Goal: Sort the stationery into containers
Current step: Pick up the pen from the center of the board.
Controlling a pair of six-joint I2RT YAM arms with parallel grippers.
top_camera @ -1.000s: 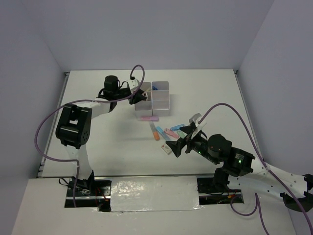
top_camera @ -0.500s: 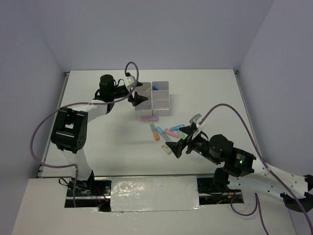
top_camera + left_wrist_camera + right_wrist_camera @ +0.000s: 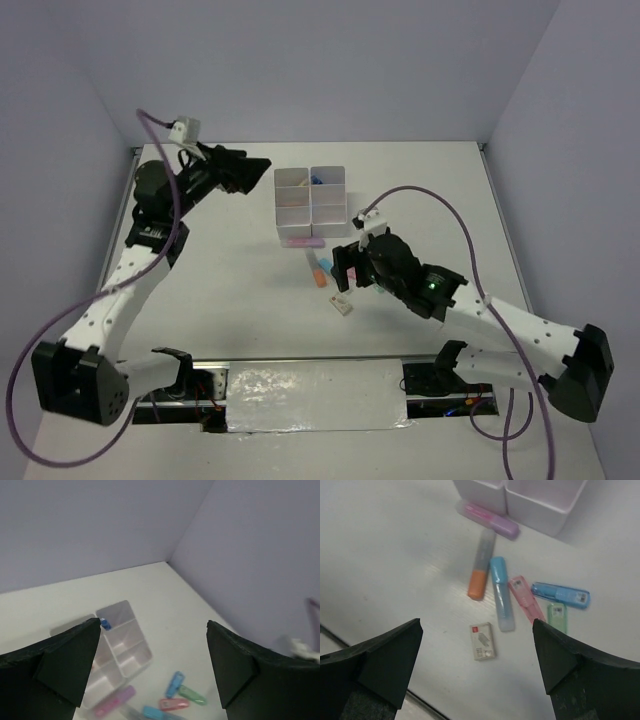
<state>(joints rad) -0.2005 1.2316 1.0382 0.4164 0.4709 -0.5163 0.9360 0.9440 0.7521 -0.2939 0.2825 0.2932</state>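
Note:
The containers (image 3: 311,203), a white block of six cells, stand mid-table; a small blue-capped item (image 3: 105,624) lies in a back cell. Loose stationery lies in front of the block: a purple marker (image 3: 487,519), an orange-tipped marker (image 3: 481,565), a light blue marker (image 3: 502,594), a pink piece (image 3: 526,599), a blue piece (image 3: 561,595), a green piece (image 3: 557,616) and a white eraser (image 3: 483,640). My right gripper (image 3: 477,625) hovers open above the eraser and markers, empty. My left gripper (image 3: 152,630) is open and empty, raised left of the containers (image 3: 125,650).
The grey enclosure walls (image 3: 320,70) close off the back and both sides. The table's near edge (image 3: 320,362) with a foil strip runs below the eraser (image 3: 342,305). The right arm's purple cable (image 3: 450,215) arcs over the table right of the containers.
My left gripper has opened and drawn up and back to the left, away from the containers. My right gripper has swung left and forward over the loose stationery.

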